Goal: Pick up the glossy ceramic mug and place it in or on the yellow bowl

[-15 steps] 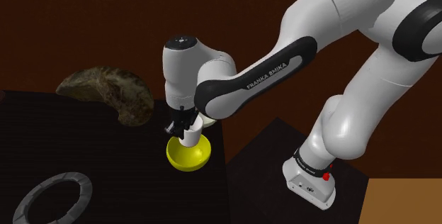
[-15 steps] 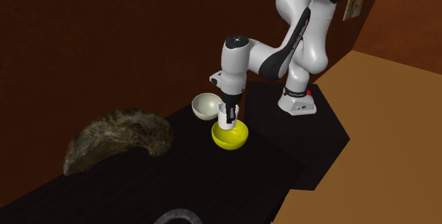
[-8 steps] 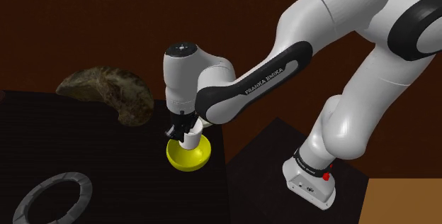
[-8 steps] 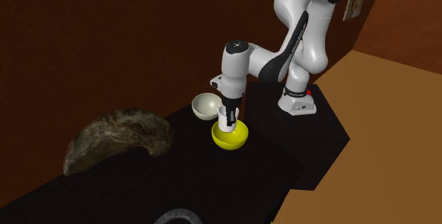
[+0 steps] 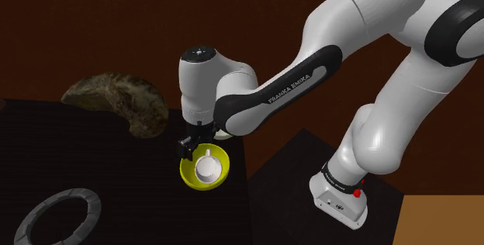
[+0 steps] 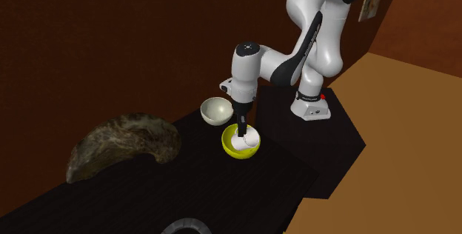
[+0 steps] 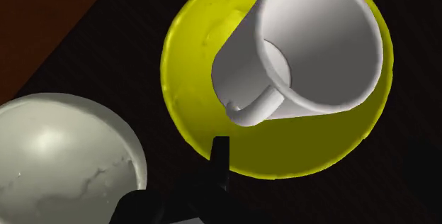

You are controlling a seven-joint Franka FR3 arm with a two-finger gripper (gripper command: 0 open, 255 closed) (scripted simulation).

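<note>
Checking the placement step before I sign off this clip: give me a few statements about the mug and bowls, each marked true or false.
1. The white mug lies inside the yellow bowl. True.
2. The mug stands upright. False: it lies tilted in the bowl, with its side and handle showing.
3. A pale bowl sits close beside the yellow bowl. True.
4. The yellow bowl rests on the orange floor. False: it sits on the dark table.

Simulated domestic room: dark table [image 6: 148, 188], yellow bowl [image 7: 188, 88], pale bowl [image 7: 64, 159], brown walls [image 6: 111, 32].
</note>
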